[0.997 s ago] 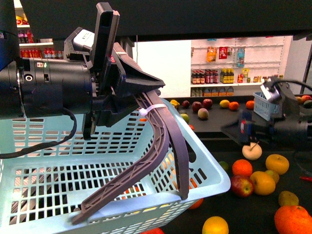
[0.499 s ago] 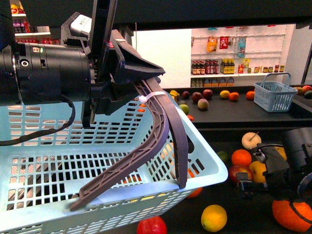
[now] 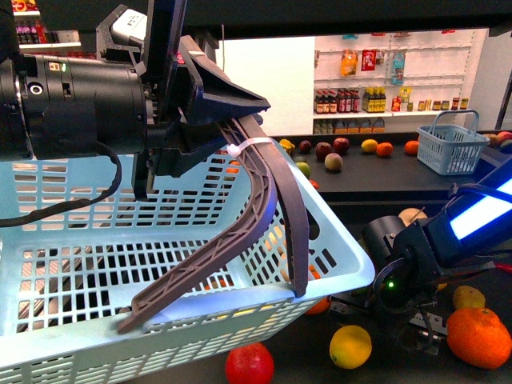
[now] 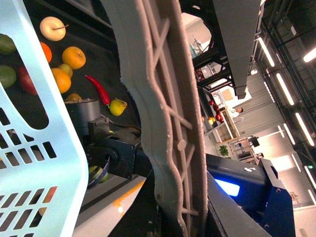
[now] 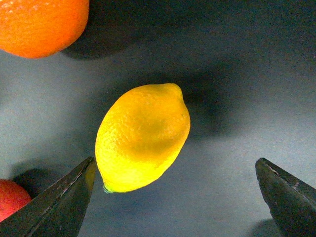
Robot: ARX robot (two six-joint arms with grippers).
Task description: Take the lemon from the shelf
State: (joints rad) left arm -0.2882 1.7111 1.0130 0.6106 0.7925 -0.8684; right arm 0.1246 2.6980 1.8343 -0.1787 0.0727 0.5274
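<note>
The lemon [image 3: 350, 346], bright yellow and oval, lies on the lower dark tray of the shelf [image 3: 308, 360], in front of the basket's corner. In the right wrist view the lemon [image 5: 142, 137] rests on the tray [image 5: 237, 98] just ahead of my right gripper [image 5: 174, 163]. That gripper is open; the lemon sits close to one fingertip [image 5: 81, 173], off centre in the gap. My right gripper [image 3: 382, 314] hangs just right of the lemon. My left gripper [image 3: 216, 132] is shut on the dark handle [image 3: 260, 216] of the pale blue basket [image 3: 160, 264]; the handle [image 4: 168, 123] fills the left wrist view.
A large orange [image 3: 478, 336] and a red apple [image 3: 250, 364] flank the lemon on the tray. The orange [image 5: 42, 22] and a red fruit [image 5: 7, 197] show near the lemon. More fruit and a small blue basket [image 3: 452, 148] sit on the upper tier.
My right arm has swung left and down from the oranges at the right to just beside the lemon. The basket and left gripper have barely shifted.
</note>
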